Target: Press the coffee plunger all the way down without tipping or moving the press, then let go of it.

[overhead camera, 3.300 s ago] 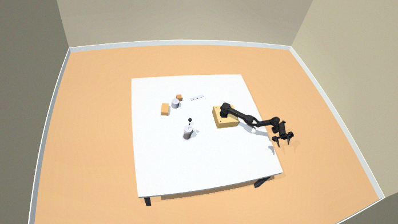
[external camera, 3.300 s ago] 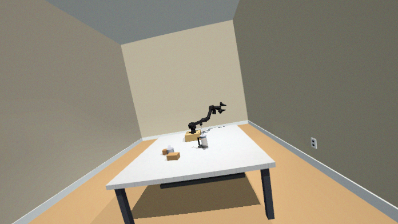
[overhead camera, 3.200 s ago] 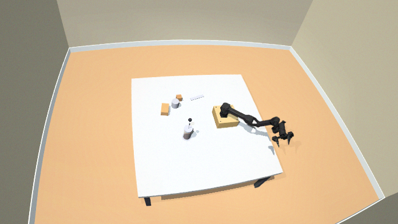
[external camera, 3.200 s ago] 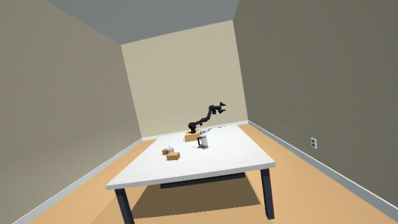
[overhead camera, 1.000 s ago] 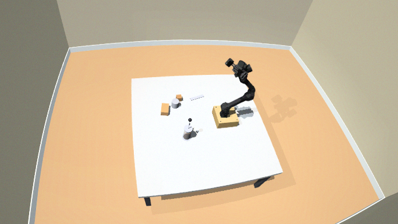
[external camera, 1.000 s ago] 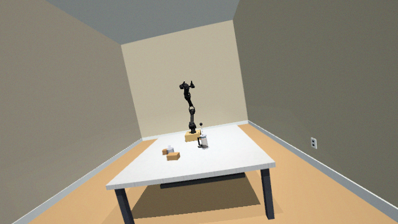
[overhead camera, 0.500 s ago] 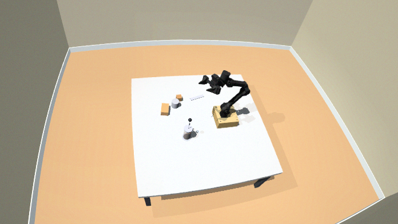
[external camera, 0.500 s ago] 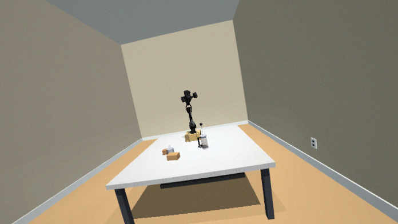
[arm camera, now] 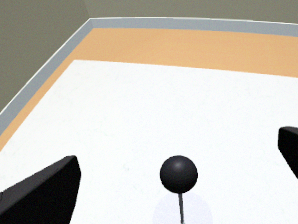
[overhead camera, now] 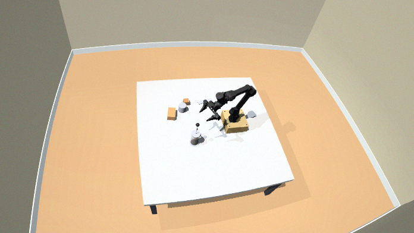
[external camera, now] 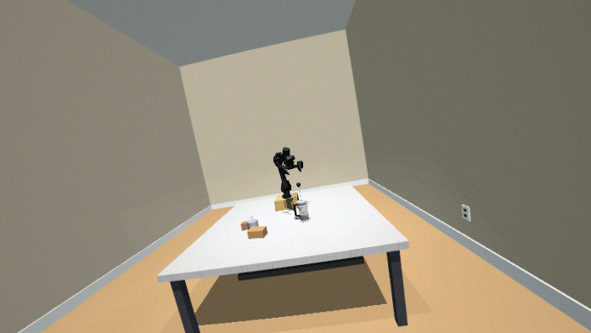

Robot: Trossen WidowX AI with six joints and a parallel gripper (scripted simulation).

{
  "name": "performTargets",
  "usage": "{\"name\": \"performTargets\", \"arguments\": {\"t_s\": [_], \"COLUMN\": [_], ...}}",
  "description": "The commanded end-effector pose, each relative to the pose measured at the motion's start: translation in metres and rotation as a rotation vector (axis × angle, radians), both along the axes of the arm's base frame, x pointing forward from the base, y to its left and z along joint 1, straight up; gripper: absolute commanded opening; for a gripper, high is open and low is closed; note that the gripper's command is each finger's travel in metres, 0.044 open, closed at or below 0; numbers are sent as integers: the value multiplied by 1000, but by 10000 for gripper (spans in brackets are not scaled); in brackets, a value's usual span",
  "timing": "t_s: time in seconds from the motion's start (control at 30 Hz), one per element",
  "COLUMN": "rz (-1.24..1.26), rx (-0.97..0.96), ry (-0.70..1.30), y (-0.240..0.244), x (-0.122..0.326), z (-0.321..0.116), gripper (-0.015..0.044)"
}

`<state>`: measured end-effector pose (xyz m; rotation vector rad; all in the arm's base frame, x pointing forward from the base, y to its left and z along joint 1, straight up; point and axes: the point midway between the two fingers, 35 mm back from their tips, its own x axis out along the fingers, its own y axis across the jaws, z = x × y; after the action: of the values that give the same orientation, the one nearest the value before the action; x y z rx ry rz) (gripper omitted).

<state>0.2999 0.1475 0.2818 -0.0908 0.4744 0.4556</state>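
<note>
Gripper hung above the press, jaws wide apart, empty.
The knob looked small, slippery; the press light, tippable.

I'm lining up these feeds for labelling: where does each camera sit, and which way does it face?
Top: high above, looking down at the table; whole arm shows.
Exterior: off the table's far end, facing the arm across it.
Wrist: on the arm, looking down between open gripper fingers.
All three show the coffee press and its plunger knob.
</note>
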Motion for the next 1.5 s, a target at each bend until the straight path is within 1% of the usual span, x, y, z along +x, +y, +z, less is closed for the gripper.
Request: {"name": "performTargets", "arguments": {"t_s": [0.0, 0.13, 0.2, 0.47, 1.33, 1.47], "rz": [2, 0, -1, -2, -3, -3], "rx": [-25, -25, -25, -24, -23, -23], "ry": [11, 11, 11, 11, 8, 8], "y": [1, 2, 1, 3, 17, 17], "x": [1, 3, 4, 7, 36, 36], "z": [-19, -56, -64, -61, -81, -81], "gripper": [440, 440, 440, 440, 440, 335]}}
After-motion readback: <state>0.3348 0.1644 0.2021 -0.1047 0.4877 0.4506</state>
